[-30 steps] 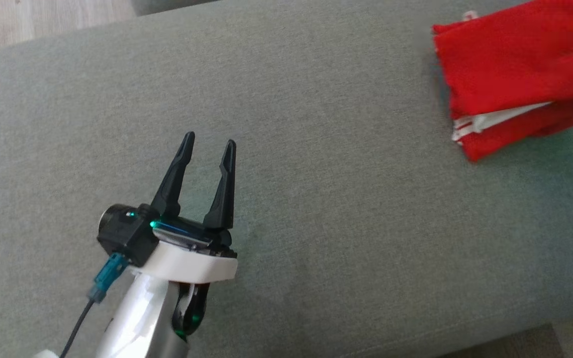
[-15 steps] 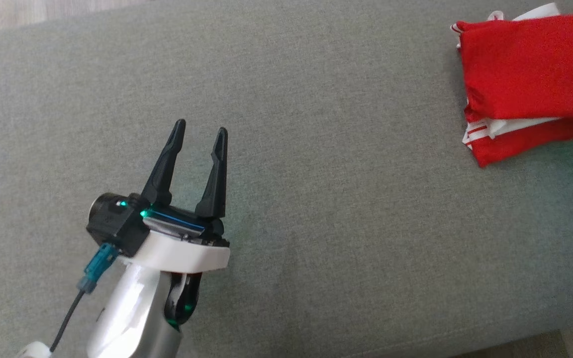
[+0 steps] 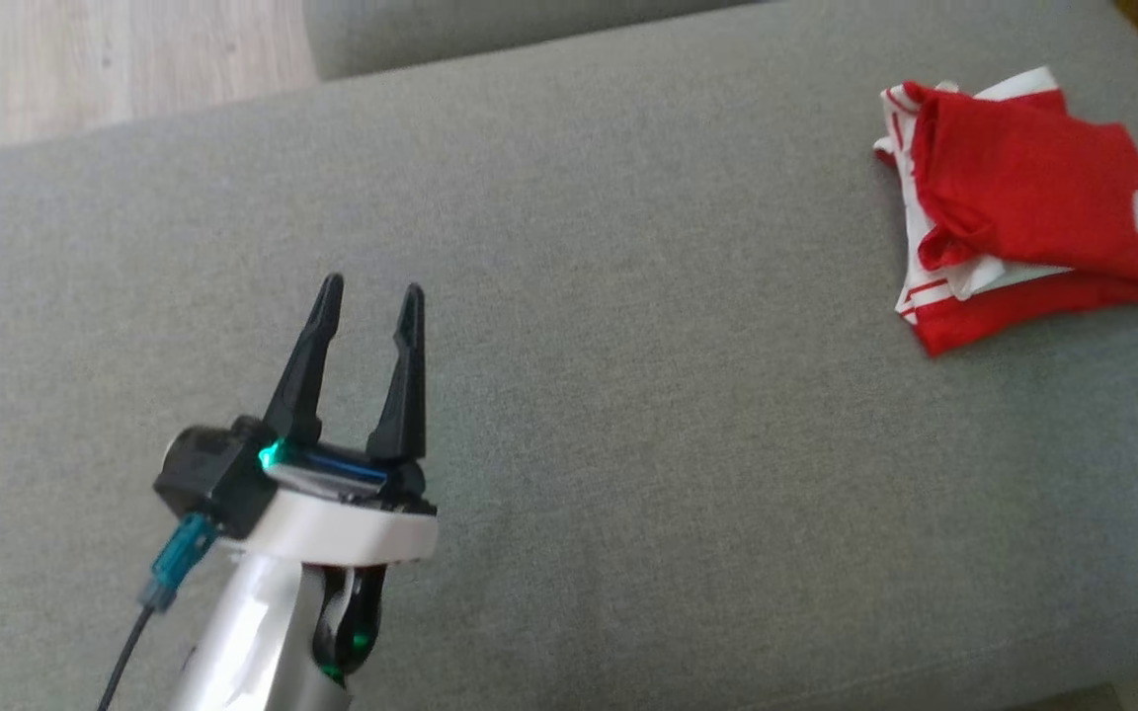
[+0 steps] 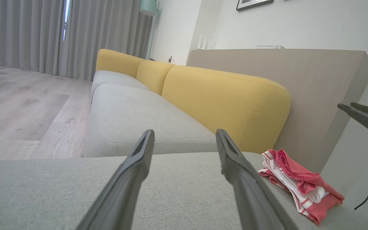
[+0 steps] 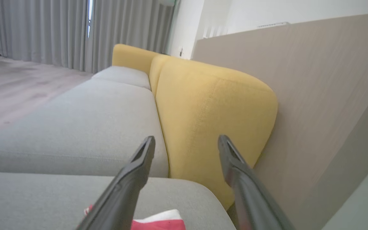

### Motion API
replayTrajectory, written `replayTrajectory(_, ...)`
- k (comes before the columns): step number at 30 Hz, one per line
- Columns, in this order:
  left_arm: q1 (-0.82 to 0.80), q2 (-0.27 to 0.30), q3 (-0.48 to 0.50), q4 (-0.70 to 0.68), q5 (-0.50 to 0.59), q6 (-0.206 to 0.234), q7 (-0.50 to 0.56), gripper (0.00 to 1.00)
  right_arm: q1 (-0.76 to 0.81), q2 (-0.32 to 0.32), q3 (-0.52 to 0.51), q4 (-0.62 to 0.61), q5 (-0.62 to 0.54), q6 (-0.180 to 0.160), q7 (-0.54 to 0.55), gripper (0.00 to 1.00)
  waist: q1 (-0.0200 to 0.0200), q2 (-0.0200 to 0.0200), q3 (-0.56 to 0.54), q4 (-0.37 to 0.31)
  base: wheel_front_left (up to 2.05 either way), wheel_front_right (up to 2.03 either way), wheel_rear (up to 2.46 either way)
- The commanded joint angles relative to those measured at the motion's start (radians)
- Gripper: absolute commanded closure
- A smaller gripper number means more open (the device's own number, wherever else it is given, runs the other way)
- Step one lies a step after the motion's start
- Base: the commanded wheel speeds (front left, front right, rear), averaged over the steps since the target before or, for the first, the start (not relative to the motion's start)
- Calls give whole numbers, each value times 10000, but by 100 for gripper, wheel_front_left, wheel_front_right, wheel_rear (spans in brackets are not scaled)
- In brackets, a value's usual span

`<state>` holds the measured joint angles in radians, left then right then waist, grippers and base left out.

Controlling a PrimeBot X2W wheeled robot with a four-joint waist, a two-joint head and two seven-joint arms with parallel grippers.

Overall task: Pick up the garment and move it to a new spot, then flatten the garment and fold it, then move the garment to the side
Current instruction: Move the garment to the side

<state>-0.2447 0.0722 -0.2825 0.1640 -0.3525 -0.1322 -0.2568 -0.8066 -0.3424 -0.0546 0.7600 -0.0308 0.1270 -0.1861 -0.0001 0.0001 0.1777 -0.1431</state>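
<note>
The left gripper stands open over the grey sofa seat, its two dark fingers spread with nothing between them and their tips clear of the fabric; the left wrist view shows the same wide gap. The right gripper is open as well, its fingers parted and holding nothing. The garment, red with white striped trim, lies folded below it, seen low between its fingers. In the left wrist view the right gripper hangs above the garment, apart from it. From the left gripper the garment lies well off to the right and a little ahead, near the seat's end. Ahead of both grippers rises the yellow backrest, with a pale wood panel behind it. Wooden floor lies beyond the seat's far left edge.
</note>
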Motion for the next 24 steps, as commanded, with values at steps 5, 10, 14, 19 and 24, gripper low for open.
replayTrajectory(5,98,-25,672,-319,9,15,-49,0,544,525,93,-1258,222,37,-27,0,1,-1,-477,122,0,0,0)
replayTrajectory(10,436,-83,918,-310,48,15,-49,0,1527,1216,388,-2307,790,37,-14,0,1,-1,-819,339,0,0,0)
replayTrajectory(14,740,-119,1068,-244,76,15,-49,0,2395,1859,488,-2954,1230,37,-42,0,1,-1,-1075,551,0,0,0)
replayTrajectory(19,1125,-157,1227,13,-25,15,-49,0,3782,2643,706,-3514,1849,37,-246,0,1,-1,-1334,764,0,0,0)
replayTrajectory(24,1467,-189,1430,403,-117,15,-49,0,5252,2904,1024,-3701,2464,37,-602,0,1,-1,-1501,882,0,0,0)
